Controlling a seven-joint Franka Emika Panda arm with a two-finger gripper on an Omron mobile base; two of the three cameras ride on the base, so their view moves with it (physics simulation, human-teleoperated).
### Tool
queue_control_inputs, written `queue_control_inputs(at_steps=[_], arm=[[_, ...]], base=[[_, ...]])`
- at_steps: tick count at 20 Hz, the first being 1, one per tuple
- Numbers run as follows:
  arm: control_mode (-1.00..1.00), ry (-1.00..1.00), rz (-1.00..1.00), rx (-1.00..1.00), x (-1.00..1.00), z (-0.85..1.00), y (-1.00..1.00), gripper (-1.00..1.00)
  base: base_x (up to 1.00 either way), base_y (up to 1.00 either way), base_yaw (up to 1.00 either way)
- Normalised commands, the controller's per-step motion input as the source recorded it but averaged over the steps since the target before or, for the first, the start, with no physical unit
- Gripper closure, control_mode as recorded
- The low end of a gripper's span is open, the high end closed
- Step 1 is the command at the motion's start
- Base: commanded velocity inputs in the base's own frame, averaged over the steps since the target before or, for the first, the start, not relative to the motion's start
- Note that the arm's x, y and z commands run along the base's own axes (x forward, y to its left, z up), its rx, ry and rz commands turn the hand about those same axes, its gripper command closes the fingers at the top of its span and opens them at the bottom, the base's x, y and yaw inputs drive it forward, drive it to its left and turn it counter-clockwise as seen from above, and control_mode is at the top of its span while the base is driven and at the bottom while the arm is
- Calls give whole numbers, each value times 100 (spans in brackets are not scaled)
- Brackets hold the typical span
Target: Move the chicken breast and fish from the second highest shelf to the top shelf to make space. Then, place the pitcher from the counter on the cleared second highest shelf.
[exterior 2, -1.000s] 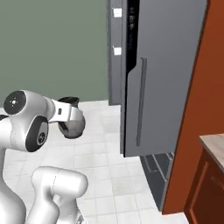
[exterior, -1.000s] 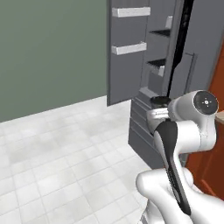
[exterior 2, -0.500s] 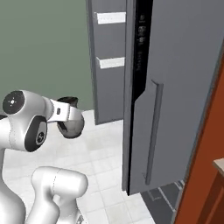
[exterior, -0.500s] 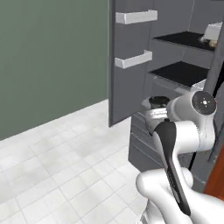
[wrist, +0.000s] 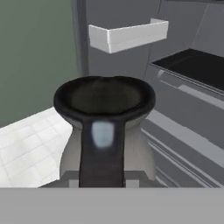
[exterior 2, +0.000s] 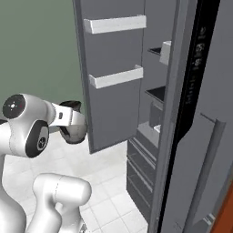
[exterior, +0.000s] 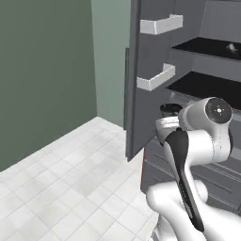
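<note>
In front of the open fridge, my claw point(wrist: 103, 177) is pinched on the pitcher point(wrist: 104, 127) by its handle, something pale already sits on the top shelf point(exterior: 207, 47), and the second highest shelf point(exterior: 197, 87) looks bare, awaiting it.

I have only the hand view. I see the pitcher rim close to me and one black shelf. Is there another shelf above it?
Observer: Yes. The left base view shows the top shelf above it, with a small pale thing lying on it.
Operator: Is the pitcher inside the fridge?
Observer: No. In the right base view the pitcher hangs outside the fridge, near the open door.
</note>
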Motion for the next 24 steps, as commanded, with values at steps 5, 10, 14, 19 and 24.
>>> queue_control_inputs(at_steps=[5,10,14,19,24], arm=[[100,0,0,0,0,0,0,100],[100,0,0,0,0,0,0,100],[100,0,0,0,0,0,0,100],[100,0,0,0,0,0,0,100],[100,0,0,0,0,0,0,100]], base=[[59,19,-39],[41,0,-43],[35,0,-44],[35,0,-45],[42,2,-44]])
